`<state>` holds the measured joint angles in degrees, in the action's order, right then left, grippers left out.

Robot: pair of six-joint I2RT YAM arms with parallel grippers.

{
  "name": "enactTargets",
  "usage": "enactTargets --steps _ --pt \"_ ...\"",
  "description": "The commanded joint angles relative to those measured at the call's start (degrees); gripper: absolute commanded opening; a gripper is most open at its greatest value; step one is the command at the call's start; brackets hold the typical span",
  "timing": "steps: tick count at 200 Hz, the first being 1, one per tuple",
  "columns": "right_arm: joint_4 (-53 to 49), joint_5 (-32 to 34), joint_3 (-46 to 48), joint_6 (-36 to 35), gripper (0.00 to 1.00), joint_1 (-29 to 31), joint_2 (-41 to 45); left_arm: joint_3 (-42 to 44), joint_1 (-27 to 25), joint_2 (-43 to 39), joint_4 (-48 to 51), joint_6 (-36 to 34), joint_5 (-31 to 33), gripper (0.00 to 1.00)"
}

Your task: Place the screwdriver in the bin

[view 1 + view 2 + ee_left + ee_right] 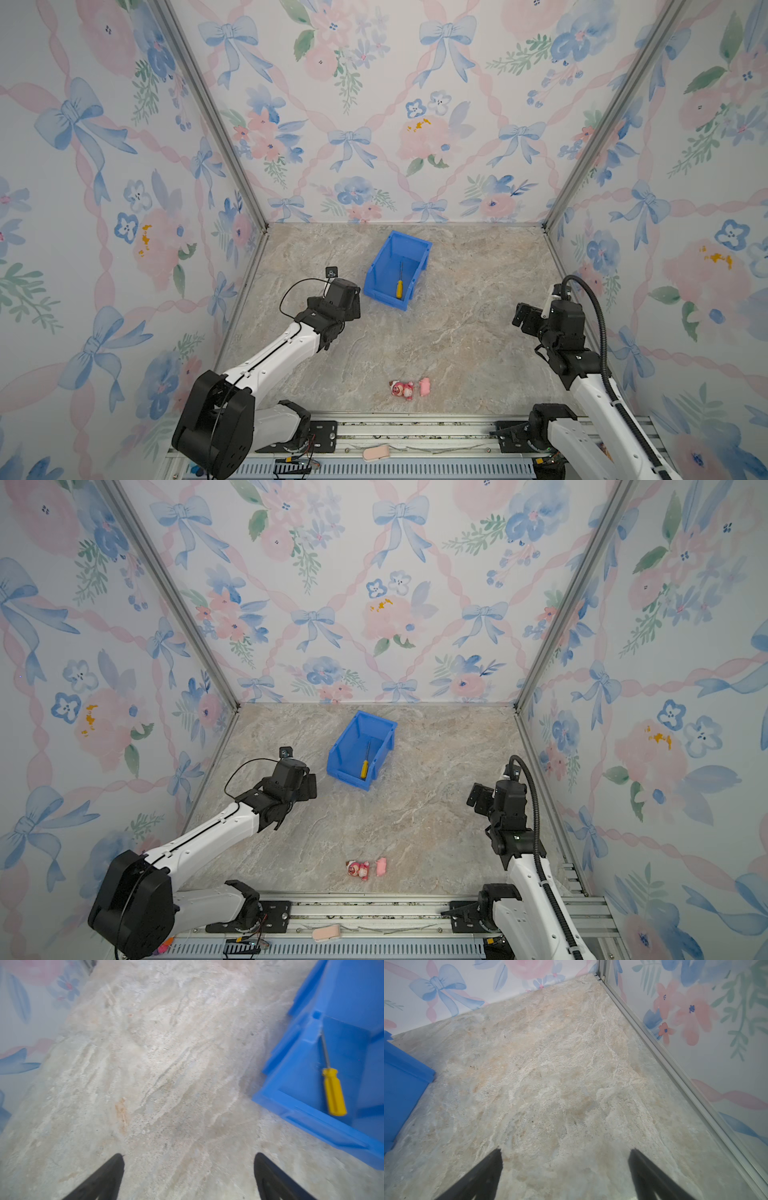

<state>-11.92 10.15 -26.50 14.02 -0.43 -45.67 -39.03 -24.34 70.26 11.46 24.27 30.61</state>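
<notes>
The screwdriver [399,283] lies inside the bin [375,272], on its floor. Its yellow handle is toward the low front lip and its thin shaft points to the back wall. Nothing touches it. The left gripper [189,1157] hangs over the bare table [457,332] just beside the bin, with its fingers spread wide and nothing between them. The right gripper [564,1152] is well apart on the other side, also wide and empty.

Judged from how things lie, the task looks done: the tool is in and let go, and at most the arms have to draw back.

The left wrist view is blurred, so the shaft's tip may rest against the bin's side wall, but that cannot be told. Both wrist views cut the bin off at their edge, and the right wrist view shows only its outer wall, not the tool. Two small pink toys [409,388] lie near the front of the table, away from everything.
</notes>
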Motion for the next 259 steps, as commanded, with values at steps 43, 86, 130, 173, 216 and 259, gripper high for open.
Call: enactTargets --steps 43,86,130,173,216,259 --pt "13.9 -1.1 2.0 -8.7 0.97 -3.2 -11.0 10.4 4.1 1.8 -25.7 -17.3 5.7 0.98" --pt "17.8 -1.5 5.7 -9.9 0.97 -3.0 -10.3 17.3 6.6 3.3 -39.2 -19.4 2.0 0.98" --pt "18.8 1.7 9.1 -9.3 0.97 -0.3 -5.2 19.7 10.4 7.2 -51.1 -21.1 -3.3 0.98" --pt "25.6 7.0 12.1 -6.9 0.97 0.2 -3.9 19.2 13.1 9.1 -54.7 -22.6 -9.0 0.98" --pt "37.7 6.6 10.5 -5.5 0.97 0.3 -14.9 20.2 17.8 9.9 -59.3 -22.3 -16.7 0.98" --pt "45.3 5.8 4.7 -5.9 0.97 1.1 -27.8 20.9 19.6 10.8 -63.6 -21.3 -17.5 0.98"
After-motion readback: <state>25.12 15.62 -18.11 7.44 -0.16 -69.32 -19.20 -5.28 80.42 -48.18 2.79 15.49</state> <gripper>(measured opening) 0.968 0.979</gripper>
